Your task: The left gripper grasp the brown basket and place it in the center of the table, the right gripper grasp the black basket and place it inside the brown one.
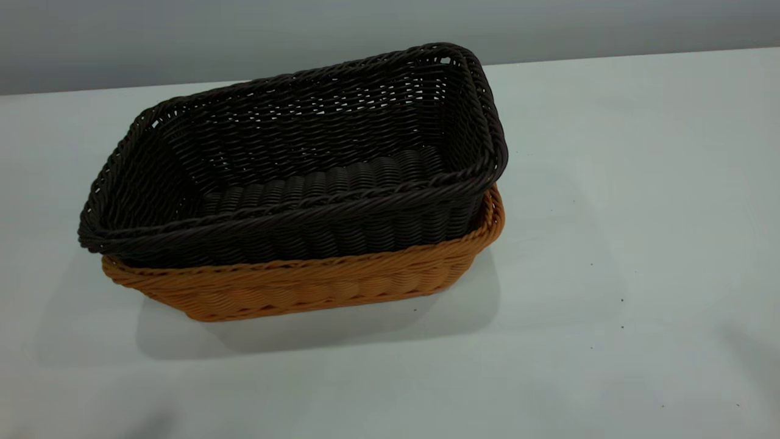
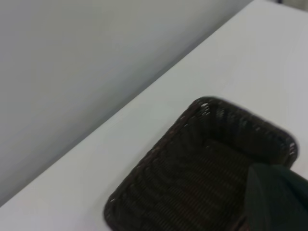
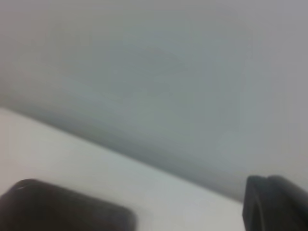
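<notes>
The black basket [image 1: 292,164] sits nested inside the brown basket [image 1: 304,286], near the middle of the white table [image 1: 609,213]. Its dark rim stands above the orange-tan rim all round, and both baskets are empty. Neither gripper shows in the exterior view. In the left wrist view, a dark part of my left gripper [image 2: 276,199] hangs over one end of the black basket [image 2: 202,168] without holding anything that shows. In the right wrist view, a dark part of my right gripper [image 3: 276,204] is off to the side over bare table [image 3: 72,154], holding nothing that shows.
A grey wall [image 1: 183,36] runs along the table's far edge. White tabletop lies open to the right and in front of the baskets. A blurred dark rounded shape [image 3: 57,209] sits low in the right wrist view; I cannot tell what it is.
</notes>
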Controlling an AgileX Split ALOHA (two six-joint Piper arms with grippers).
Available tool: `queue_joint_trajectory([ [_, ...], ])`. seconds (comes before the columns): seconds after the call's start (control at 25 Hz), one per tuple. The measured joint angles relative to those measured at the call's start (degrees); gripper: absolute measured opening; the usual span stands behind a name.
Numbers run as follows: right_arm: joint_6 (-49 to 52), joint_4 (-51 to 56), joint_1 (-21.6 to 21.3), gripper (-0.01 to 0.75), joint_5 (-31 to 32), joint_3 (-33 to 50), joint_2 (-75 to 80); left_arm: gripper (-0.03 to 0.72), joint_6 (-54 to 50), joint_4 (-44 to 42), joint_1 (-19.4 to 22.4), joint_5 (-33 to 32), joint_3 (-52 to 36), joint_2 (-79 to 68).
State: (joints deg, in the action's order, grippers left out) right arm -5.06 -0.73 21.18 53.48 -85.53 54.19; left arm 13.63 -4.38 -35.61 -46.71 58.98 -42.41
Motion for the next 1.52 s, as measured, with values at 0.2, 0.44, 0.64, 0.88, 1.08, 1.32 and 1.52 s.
queue_joint_trajectory([
  [0.2,-0.09,-6.61,0.0,0.002,-3.72,9.83,-12.26,-0.001,-0.24,-1.31,0.0,0.27,-6.77,7.0],
  [0.44,-0.23,-7.18,0.0,0.003,-5.87,24.1,-25.87,-0.001,-2.36,-4.94,0.0,-2.3,-10.78,11.0],
  [0.64,-2.13,-2.22,0.0,0.003,-2.96,34.68,-34.93,-0.001,-2.36,-6.49,0.0,-7.58,-10.78,10.95],
  [0.88,-2.83,5.08,0.0,0.003,0.47,46.84,-44.58,-0.001,-2.36,-6.34,0.0,-9.29,-10.78,10.95],
  [1.08,0.51,5.35,0.0,0.003,2.72,53.69,-52.51,-0.001,-2.01,-5.15,0.0,-12.18,-10.78,10.95],
  [1.32,0.91,5.27,-0.06,0.003,3.31,56.36,-54.26,-0.001,-1.16,-4.8,0.0,-14.35,-10.78,12.01],
  [1.52,1.22,5.33,-0.06,0.003,8.38,57.75,-54.19,-0.001,1.4,-2.22,0.0,-18.95,-14.48,15.2],
])
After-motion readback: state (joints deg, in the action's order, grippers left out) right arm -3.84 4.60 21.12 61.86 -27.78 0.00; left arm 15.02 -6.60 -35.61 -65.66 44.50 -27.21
